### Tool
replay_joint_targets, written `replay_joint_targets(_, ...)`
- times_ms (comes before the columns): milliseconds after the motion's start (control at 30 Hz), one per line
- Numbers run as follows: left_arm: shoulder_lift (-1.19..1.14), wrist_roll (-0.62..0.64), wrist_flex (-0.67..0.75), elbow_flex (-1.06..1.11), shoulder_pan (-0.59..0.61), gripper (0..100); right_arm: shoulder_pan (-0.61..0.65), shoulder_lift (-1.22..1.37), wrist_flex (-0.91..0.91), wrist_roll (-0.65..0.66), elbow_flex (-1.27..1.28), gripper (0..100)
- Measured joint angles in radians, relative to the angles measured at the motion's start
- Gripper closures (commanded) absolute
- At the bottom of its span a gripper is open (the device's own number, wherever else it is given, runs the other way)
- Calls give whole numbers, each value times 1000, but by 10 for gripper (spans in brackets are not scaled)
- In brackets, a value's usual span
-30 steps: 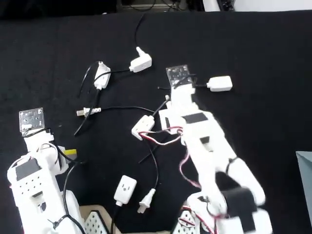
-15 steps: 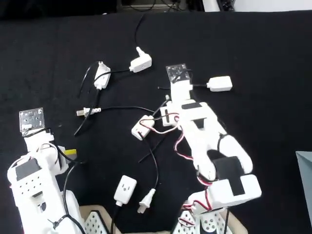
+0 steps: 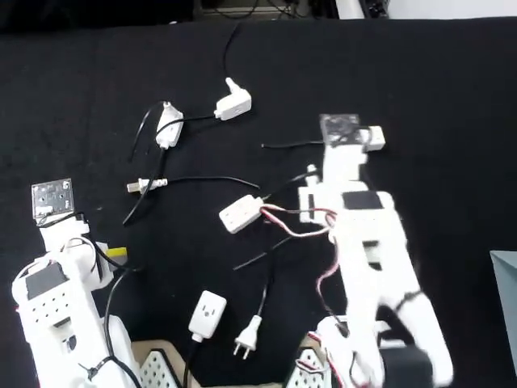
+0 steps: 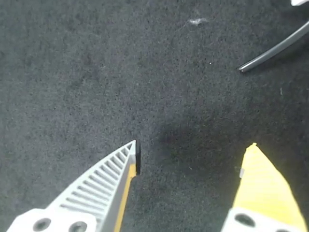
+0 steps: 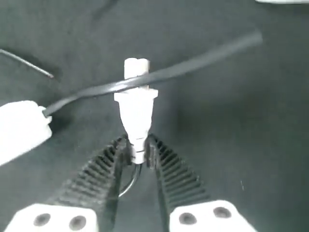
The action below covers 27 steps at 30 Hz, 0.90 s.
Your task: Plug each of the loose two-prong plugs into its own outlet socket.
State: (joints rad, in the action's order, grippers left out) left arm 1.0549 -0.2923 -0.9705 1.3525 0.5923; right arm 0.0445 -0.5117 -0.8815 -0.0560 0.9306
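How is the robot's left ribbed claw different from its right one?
The left gripper is open and empty; the right gripper is shut on a white two-prong plug. Bare black cloth lies under the left; a black cable crosses the right's plug. Both are ribbed.

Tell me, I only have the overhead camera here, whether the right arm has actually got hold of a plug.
Observer: Yes. In the right wrist view, the right gripper is shut on a white plug, pinching it at the end where its cord comes out.
Operator: Anything in its way?
Observer: A black cord crosses the plug's far end in that view; I cannot tell if they touch.
Operator: And the left arm?
Observer: The left gripper is open over bare black cloth and holds nothing. A loose cord end lies beyond it.
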Motion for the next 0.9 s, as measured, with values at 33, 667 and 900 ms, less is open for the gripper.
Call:
replay_joint_targets(33, 0, 0, 0, 0, 0, 661, -8, -32, -31, -41, 0, 983)
replay_joint_targets(667, 0, 0, 0, 0, 0, 661, -14, -160, -147, -603, 0, 902)
replay_joint_targets(900, 0, 0, 0, 0, 0, 661, -9, -160, -147, -606, 0, 639)
